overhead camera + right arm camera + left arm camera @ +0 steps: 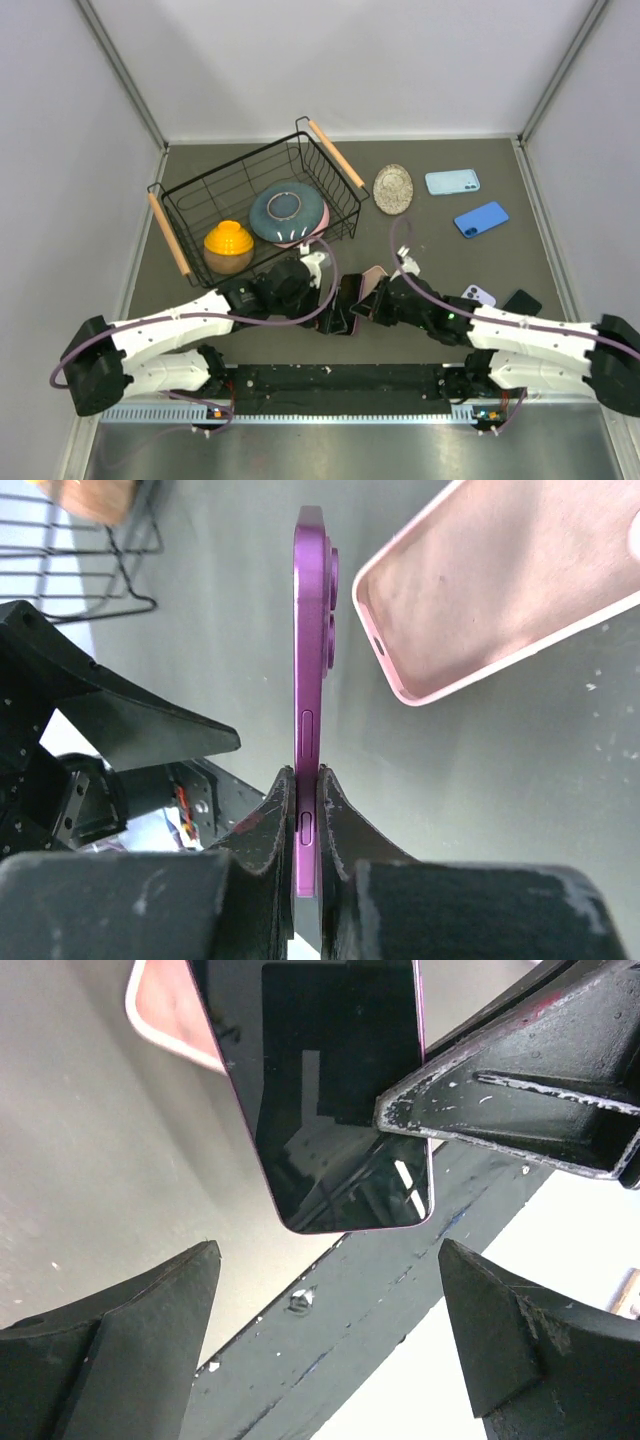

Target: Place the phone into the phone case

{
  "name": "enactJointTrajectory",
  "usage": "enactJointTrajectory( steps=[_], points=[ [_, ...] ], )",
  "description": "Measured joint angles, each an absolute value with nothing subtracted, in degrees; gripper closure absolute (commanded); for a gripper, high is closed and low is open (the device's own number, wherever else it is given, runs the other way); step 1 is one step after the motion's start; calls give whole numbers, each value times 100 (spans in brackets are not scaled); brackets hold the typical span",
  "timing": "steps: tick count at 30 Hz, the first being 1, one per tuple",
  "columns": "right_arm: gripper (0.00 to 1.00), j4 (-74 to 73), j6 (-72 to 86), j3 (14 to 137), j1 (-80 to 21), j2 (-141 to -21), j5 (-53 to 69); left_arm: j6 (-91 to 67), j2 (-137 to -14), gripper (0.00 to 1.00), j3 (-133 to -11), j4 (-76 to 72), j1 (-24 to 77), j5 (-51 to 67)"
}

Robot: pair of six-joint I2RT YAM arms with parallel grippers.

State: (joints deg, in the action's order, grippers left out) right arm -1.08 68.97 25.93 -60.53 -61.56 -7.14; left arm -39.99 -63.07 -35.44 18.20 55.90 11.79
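A purple phone (310, 670) stands on edge, pinched between the pads of my right gripper (308, 815). In the left wrist view its black screen (340, 1090) faces the camera, with a right finger (510, 1110) across it. The empty pink phone case (500, 590) lies open side up on the table just beyond the phone; its corner shows in the left wrist view (165, 1010). My left gripper (325, 1305) is open and empty, its fingers spread just below the phone's lower end. In the top view both grippers meet at the phone (352, 300) near the front middle.
A wire basket (175, 215) at the back left holds a blue bowl (288, 210) and an orange object (228, 243). An oval silver dish (393, 188), a light blue phone (452, 181), a blue phone (481, 219), a lavender phone (479, 295) and a black phone (522, 301) lie to the right.
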Motion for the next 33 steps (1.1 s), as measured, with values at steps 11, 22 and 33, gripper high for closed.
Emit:
enactJointTrajectory(
  steps=[11,22,33],
  points=[
    [100,-2176,6276,2665,-5645,-3671,-1789,-2727,-7105,16,-5181,2733,5590,-250],
    [100,-4038,6211,2681,-5631,-2351,-2738,-2045,-9105,26,-6235,2823,5483,-696],
    [100,-4436,6147,2681,-5631,-2008,-2989,-1844,-10151,39,-6589,2799,5393,-639]
  ],
)
